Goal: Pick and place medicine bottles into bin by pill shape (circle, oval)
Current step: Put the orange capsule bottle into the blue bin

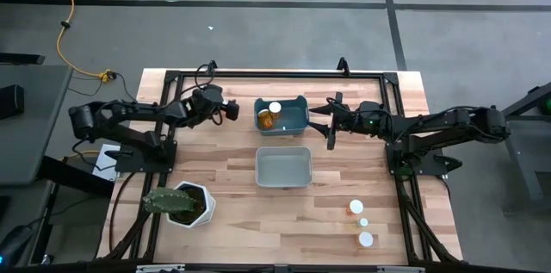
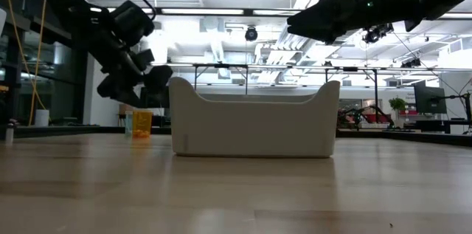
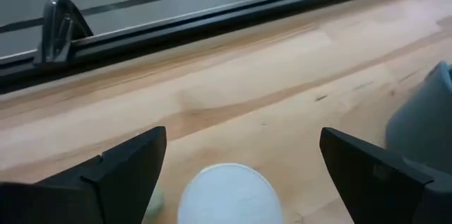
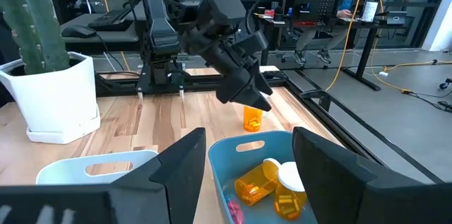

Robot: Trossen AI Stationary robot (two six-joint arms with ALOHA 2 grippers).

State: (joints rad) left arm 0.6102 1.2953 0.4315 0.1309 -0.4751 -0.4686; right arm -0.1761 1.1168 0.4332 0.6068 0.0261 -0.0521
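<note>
An orange medicine bottle (image 4: 252, 119) with a white cap (image 3: 229, 196) stands upright on the table, left of the blue bin (image 1: 297, 118). It also shows in the low view (image 2: 141, 123). My left gripper (image 3: 240, 164) hangs open just above it, one finger on either side of the cap, touching nothing. My right gripper (image 4: 247, 174) is open and empty over the blue bin's right end (image 1: 331, 122). Orange bottles with white caps (image 4: 272, 185) lie in the blue bin. Three more bottles (image 1: 362, 221) stand at the table's near right.
A pale grey bin (image 1: 283, 168) stands in the table's middle, nearer than the blue bin. A white pot with a cactus (image 1: 185, 204) stands at the near left. A black frame rail (image 3: 212, 19) runs along the far edge.
</note>
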